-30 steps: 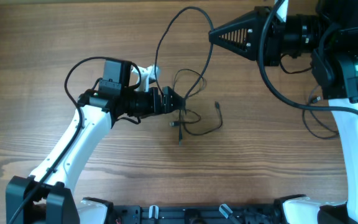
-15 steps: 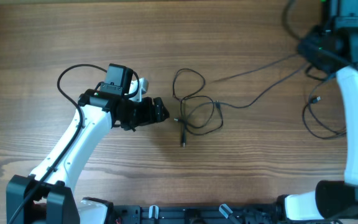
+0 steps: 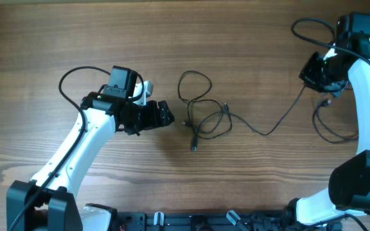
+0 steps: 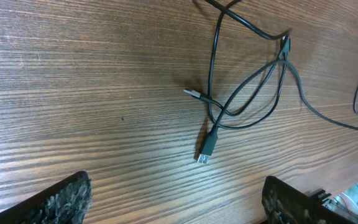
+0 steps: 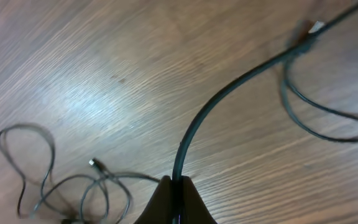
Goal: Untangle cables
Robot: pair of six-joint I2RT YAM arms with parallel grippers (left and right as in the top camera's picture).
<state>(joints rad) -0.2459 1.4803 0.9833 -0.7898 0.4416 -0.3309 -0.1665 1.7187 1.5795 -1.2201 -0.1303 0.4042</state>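
Wooden table fills all three views. Mid-brown top, grain runs left-right in overhead. Pale sheen on the table surface in the right wrist view; shadows on the table are faint and soft. Black mounting rail with pale clips sits along the table's near edge.

Your table is brown wood with a plain grain, smooth, and in the right wrist view it takes a soft sheen under the light. The cables you're working wear thin black sheathing, plastic or rubber by the look, smooth and mostly matt. One plug has a black moulded body and a bright bare-metal tip. On your left gripper the pads look rough and grainy, grey-flecked black. Your arms carry white shells of smooth, faintly glossy plastic, with matt black housings at the wrists.
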